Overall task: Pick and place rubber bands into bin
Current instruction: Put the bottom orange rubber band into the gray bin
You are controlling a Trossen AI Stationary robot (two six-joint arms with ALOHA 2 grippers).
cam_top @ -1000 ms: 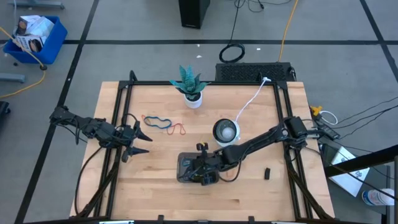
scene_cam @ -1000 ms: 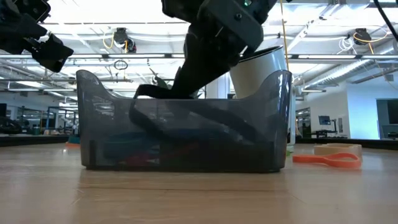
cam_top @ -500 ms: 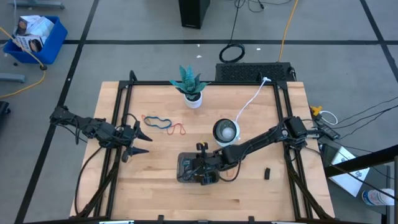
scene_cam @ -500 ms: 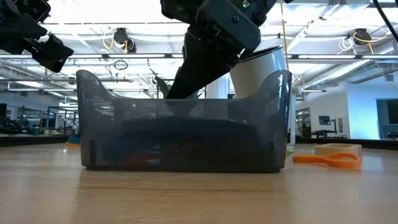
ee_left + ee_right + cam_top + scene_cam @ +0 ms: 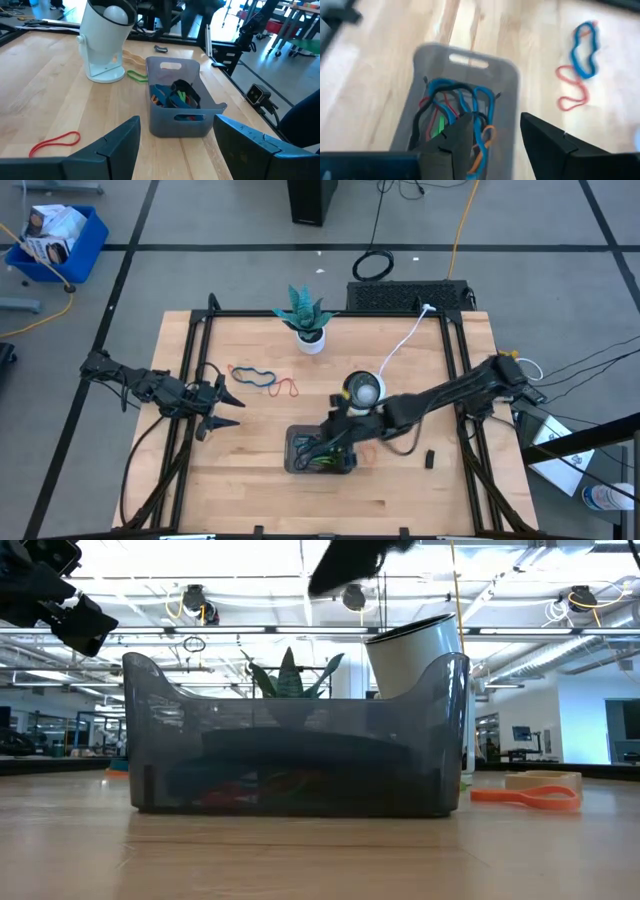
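Observation:
The dark grey bin (image 5: 318,452) stands near the table's middle front and holds several rubber bands (image 5: 454,112), blue, black, red, green and orange. My right gripper (image 5: 495,145) hangs open above the bin (image 5: 465,90) with nothing between its fingers. Toward the far left, a blue band (image 5: 255,375) and a red band (image 5: 288,389) lie flat on the table. My left gripper (image 5: 228,402) waits open at the table's left, clear of everything, pointing toward the bin (image 5: 177,107).
A white lamp (image 5: 363,390) stands just beyond the bin, with a potted plant (image 5: 305,315) at the far edge. An orange band (image 5: 525,797) lies to the bin's right. A small black piece (image 5: 429,459) sits at the front right. A white cable (image 5: 405,340) runs to the far right.
My right gripper has opened and let go of a dark band, which dropped from hanging over the bin's inside to lying flat in it. The gripper has then risen out of the bin and drawn back a little toward the table's right.

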